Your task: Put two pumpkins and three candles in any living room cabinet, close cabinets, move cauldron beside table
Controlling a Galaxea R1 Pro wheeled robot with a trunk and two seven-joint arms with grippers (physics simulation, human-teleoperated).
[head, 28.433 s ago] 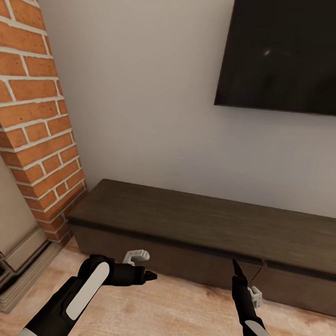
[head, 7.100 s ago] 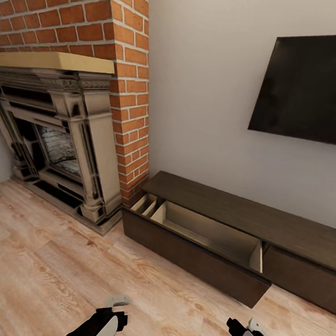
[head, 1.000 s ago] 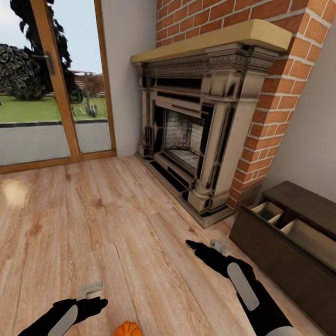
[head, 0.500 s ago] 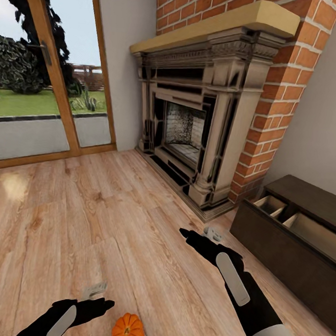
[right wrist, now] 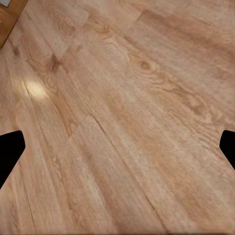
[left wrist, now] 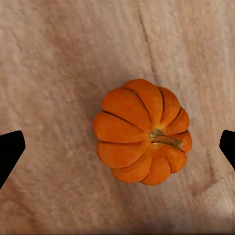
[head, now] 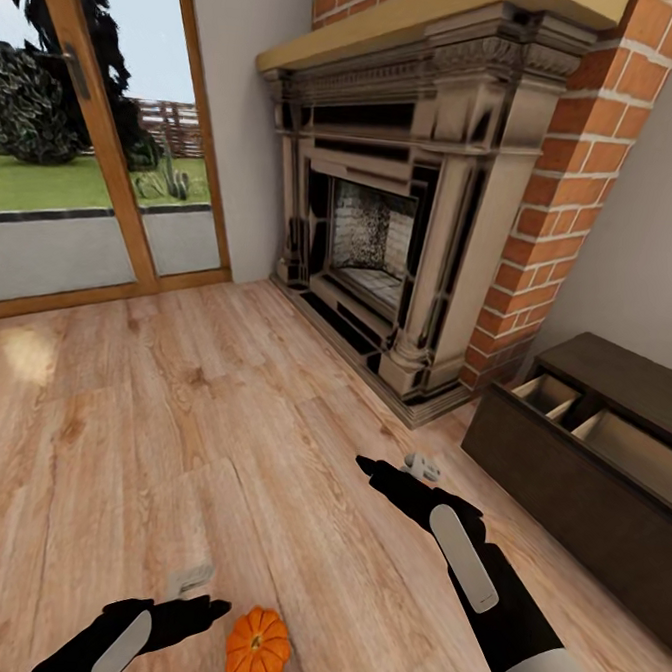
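Pumpkin: one ribbed orange pumpkin (head: pixel 257 647) sits upright on the plank floor (head: pixel 169 435) right in front of you, stem tilted to one side; your left wrist camera looks straight down on it (left wrist: pixel 142 131).
Left pincer: your left pincer (head: pixel 197 599) hovers just beside the pumpkin, apart from it. Its black fingertips (left wrist: pixel 11 149) stand wide at either side of the wrist picture, holding nothing.
Right pincer: your right pincer (head: pixel 387 472) reaches forward over bare floor, well clear of the pumpkin. Fingertips (right wrist: pixel 10 149) spread wide, empty.
Cabinet: the dark brown cabinet (head: pixel 566 492) stands against the wall to your right, its near drawer pulled out, pale wood compartments showing.
Fireplace: stone surround (head: pixel 405 211) against red brick, just beside the cabinet.
Glass door: wood-framed (head: pixel 88 148), garden beyond.
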